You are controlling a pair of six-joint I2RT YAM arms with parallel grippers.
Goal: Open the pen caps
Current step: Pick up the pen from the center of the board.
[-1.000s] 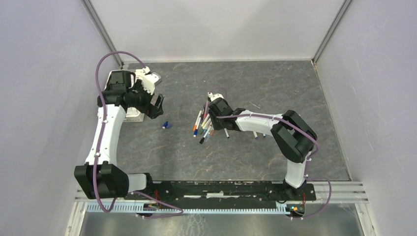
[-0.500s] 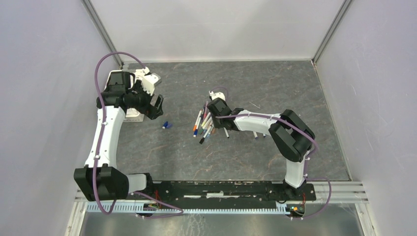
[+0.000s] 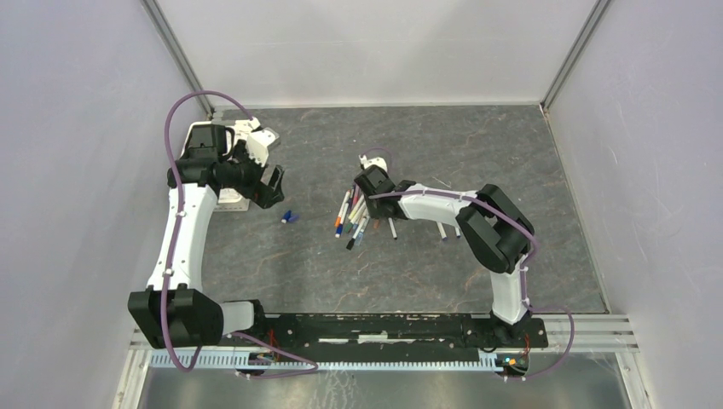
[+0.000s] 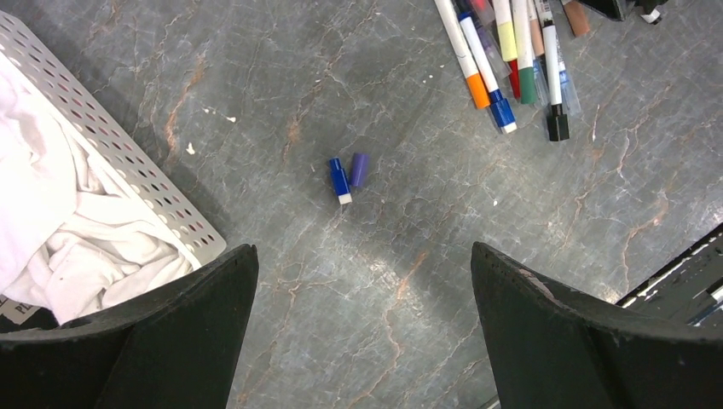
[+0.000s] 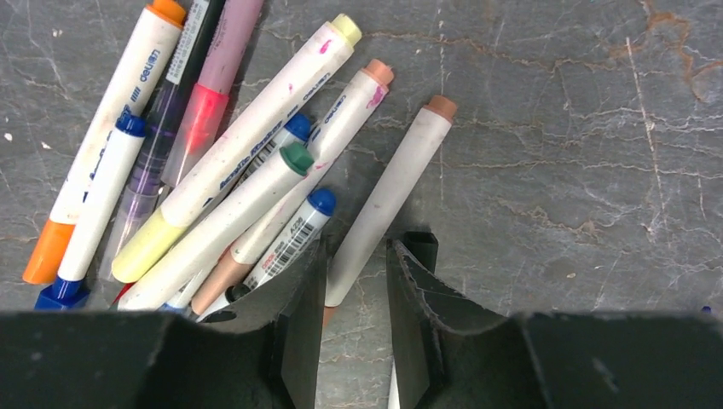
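Note:
A pile of white-barrelled pens [image 3: 353,215] with coloured caps lies mid-table and shows close up in the right wrist view [image 5: 213,183]. My right gripper [image 3: 372,182] is at the pile's far end. In its wrist view the gripper [image 5: 360,256] is partly open at a white pen with brown ends [image 5: 388,200] that lies on the table. A loose blue cap [image 4: 339,179] and a purple cap [image 4: 359,169] lie side by side, and show together in the top view [image 3: 290,216]. My left gripper [image 4: 362,249] is open and empty, above the floor near the caps.
A white perforated tray [image 4: 128,162] with white cloth [image 4: 51,213] sits at the left, partly under the left arm [image 3: 234,198]. Two single pens [image 3: 393,228] lie right of the pile. Walls close in the table on three sides.
The right arm's elbow has swung left and its gripper has shifted slightly up-left over the pile. The left arm has barely moved.

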